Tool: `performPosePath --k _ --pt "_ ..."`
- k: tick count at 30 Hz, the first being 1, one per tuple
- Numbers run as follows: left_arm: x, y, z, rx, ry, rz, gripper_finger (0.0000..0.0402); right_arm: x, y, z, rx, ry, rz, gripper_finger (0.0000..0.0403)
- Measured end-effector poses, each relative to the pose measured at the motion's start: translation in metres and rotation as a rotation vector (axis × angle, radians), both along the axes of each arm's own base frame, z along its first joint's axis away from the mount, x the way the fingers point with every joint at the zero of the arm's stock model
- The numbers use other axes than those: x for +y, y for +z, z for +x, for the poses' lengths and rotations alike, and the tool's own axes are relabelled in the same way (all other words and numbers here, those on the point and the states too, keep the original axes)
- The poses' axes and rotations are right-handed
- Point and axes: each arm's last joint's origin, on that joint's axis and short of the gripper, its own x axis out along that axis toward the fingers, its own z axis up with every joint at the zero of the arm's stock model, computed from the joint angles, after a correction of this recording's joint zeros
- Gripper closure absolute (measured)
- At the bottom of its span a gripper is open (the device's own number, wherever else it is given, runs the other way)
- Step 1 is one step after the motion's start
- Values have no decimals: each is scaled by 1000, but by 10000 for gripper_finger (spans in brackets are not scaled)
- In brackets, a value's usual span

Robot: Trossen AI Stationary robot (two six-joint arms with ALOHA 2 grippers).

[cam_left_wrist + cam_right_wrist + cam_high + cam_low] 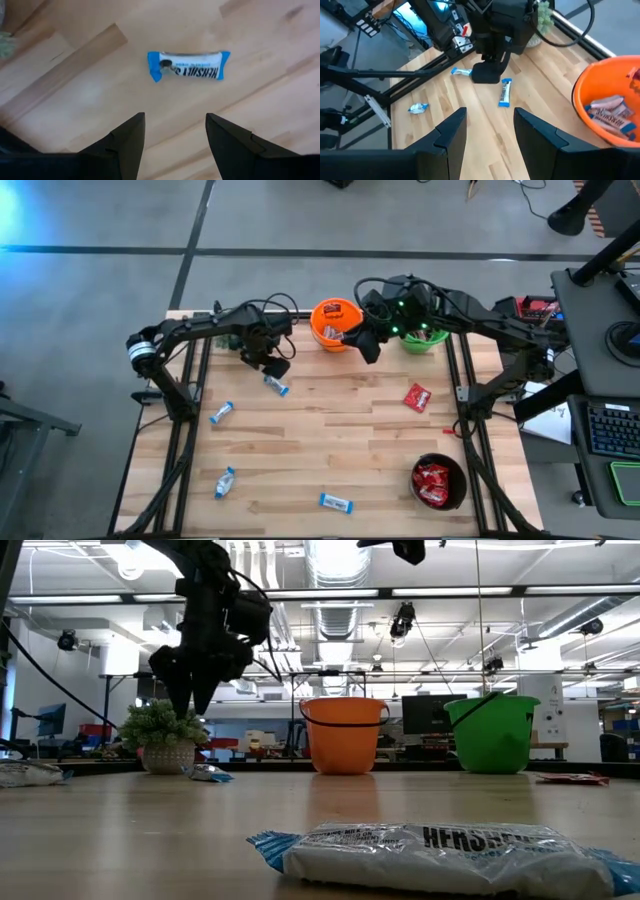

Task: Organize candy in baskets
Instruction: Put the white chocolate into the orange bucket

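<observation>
Left wrist view: blue-and-white bar [189, 66] just beyond open left hand [175, 131], untouched.

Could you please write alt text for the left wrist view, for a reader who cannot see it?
A blue-and-white candy bar lies flat on the light wooden table, just beyond the left gripper. Its two dark fingers stand open and empty above the table, apart from the bar.

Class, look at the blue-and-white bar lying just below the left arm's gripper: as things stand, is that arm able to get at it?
Probably yes. The left gripper hangs over the blue-and-white bar with its jaws open and empty, and only bare table lies around the bar. The right gripper waits by the orange basket, out of the way.
</observation>
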Motion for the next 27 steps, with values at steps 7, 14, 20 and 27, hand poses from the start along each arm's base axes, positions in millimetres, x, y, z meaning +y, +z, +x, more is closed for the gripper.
performPosePath --k 7,14,20,27 --pt "-7 -25 4 -46 22 21 211 4 -2 -6 46 7 25 250" --pt "-12 -39 -1 -23 -3 10 212 6 0 -10 53 13 26 250" --pt "-16 -44 8 -106 -83 42 212 6 0 -10 54 13 24 250" --pt "-17 -50 10 -120 -210 44 212 6 0 -10 54 12 25 250"
